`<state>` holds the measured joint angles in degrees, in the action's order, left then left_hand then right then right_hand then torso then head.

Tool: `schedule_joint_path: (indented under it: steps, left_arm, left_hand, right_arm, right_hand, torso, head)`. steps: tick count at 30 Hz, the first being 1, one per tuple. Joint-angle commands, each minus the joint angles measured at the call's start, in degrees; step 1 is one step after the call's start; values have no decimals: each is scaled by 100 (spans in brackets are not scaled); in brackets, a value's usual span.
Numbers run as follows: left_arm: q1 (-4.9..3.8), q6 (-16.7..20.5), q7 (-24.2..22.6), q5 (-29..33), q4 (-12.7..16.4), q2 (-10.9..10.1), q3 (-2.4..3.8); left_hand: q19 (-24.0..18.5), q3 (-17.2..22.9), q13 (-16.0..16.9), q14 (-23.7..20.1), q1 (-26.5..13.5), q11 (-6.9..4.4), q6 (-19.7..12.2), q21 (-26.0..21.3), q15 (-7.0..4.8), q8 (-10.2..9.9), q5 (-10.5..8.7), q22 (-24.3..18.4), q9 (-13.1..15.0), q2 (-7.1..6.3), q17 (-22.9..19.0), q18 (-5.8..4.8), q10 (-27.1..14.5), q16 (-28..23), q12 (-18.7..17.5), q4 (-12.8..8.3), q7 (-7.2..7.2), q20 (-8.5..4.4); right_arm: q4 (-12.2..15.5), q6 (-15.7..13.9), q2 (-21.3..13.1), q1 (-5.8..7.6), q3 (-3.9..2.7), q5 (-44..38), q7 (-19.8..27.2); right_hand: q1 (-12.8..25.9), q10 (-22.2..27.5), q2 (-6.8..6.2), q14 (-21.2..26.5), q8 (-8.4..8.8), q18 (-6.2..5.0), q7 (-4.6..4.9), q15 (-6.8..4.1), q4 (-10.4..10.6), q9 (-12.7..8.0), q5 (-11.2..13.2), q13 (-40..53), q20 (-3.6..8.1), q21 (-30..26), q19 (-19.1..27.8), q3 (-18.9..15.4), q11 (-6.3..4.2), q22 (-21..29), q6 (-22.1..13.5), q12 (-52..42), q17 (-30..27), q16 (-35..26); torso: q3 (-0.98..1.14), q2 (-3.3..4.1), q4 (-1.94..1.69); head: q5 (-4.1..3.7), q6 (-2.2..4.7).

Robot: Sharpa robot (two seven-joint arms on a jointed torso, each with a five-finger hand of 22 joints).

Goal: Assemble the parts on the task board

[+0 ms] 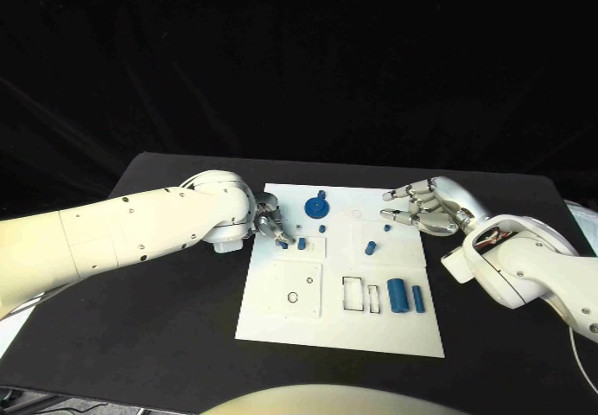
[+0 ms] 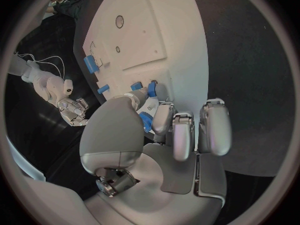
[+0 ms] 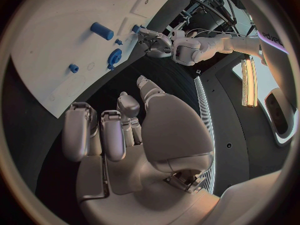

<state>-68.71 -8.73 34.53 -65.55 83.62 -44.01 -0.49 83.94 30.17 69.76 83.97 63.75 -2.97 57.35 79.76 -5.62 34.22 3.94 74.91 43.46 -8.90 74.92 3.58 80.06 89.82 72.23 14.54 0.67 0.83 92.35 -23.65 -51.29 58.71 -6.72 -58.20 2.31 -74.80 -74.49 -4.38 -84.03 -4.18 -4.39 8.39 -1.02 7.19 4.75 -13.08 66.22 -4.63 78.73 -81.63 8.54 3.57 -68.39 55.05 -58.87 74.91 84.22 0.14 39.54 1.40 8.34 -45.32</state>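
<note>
The left hand point(image 1: 268, 226) is at the board's point(image 1: 299, 322) left edge, fingertips down on the small blue pegs point(image 1: 293, 245) just below the blue gear point(image 1: 318, 207); something blue sits between its fingers in the left wrist view, though whether it is gripped I cannot tell. The right hand point(image 1: 426, 207) hovers off the board's far right corner, fingers loosely curled and empty, so the left is nearer.

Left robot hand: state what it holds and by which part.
The left robot hand pinches a small blue part between its fingertips over the task board; which part of the piece is gripped cannot be told.
</note>
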Motion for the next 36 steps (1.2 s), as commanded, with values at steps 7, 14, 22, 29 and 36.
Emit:
schedule_joint_path:
  steps: [7, 14, 22, 29, 36]
  left_arm:
    - [40, -264, 72, -66, 5, 27, -32]
    - [37, -342, 88, -156, -7, 25, -32]
    - [6, -514, 98, -294, -18, 29, -31]
    - [-37, -714, 106, -375, -6, 40, -28]
    - [-94, -792, 109, -431, -1, 36, -27]
  left_hand:
    - [70, -68, 27, 603, -23, -12, 69, 36, -18, -9, 27, 503, 6, -47, 1508, -65, 59, 18, 47, -17, -18, -12]
    - [69, -114, 7, 603, 19, -24, 83, 29, -29, -9, 29, 500, 7, -88, 1508, -63, 56, 18, 30, -60, -30, -21]
    - [84, -149, 21, 603, 50, -31, 89, 54, -35, -2, 29, 528, 12, -119, 1508, -70, 66, 18, 44, -88, -37, -27]
    - [91, -167, 31, 603, 86, -39, 109, 63, -37, 8, 31, 539, 17, -123, 1508, -74, 77, 18, 54, -116, -50, -30]
    - [92, -174, 38, 603, 115, -44, 119, 64, -40, 10, 34, 542, 18, -119, 1508, -74, 84, 18, 62, -137, -57, -33]
  right_arm:
    - [0, 72, 3, -4, 0, -13, 10]
    - [-2, 75, 3, -4, 0, -13, 8]
    - [0, 74, 10, -4, 0, -14, 4]
    - [-2, 77, 12, -4, 0, -14, 3]
    - [-2, 79, 14, -4, 0, -15, 0]
  right_hand:
    - [-9, 25, 47, -387, -20, 13, 4, -18, 5, 6, -31, 0, -2, -30, 26, -33, -31, 3, 35, 13, 555, -18]
    - [-9, 25, 48, -387, -20, 13, 4, -18, 6, 6, -33, 1, -2, -30, 26, -34, -31, 3, 35, 12, 554, -19]
    - [-10, 22, 51, -386, -19, 13, 4, -18, 8, 5, -42, 4, -2, -31, 26, -37, -31, 4, 35, 6, 551, -22]
    - [-10, 22, 51, -386, -19, 13, 4, -18, 8, 5, -42, 4, -2, -31, 26, -37, -31, 4, 35, 6, 551, -22]
    - [-10, 22, 51, -386, -19, 13, 4, -18, 8, 5, -42, 4, -2, -31, 26, -37, -31, 4, 35, 6, 551, -22]
  torso:
    - [-1, 1, -4]
    - [-3, 3, 2]
    - [-2, 1, 5]
    - [0, 0, 2]
    - [2, -2, -4]
  head:
    - [-2, -11]
    - [9, -10]
    - [4, -15]
    - [-10, -31]
    - [-11, -37]
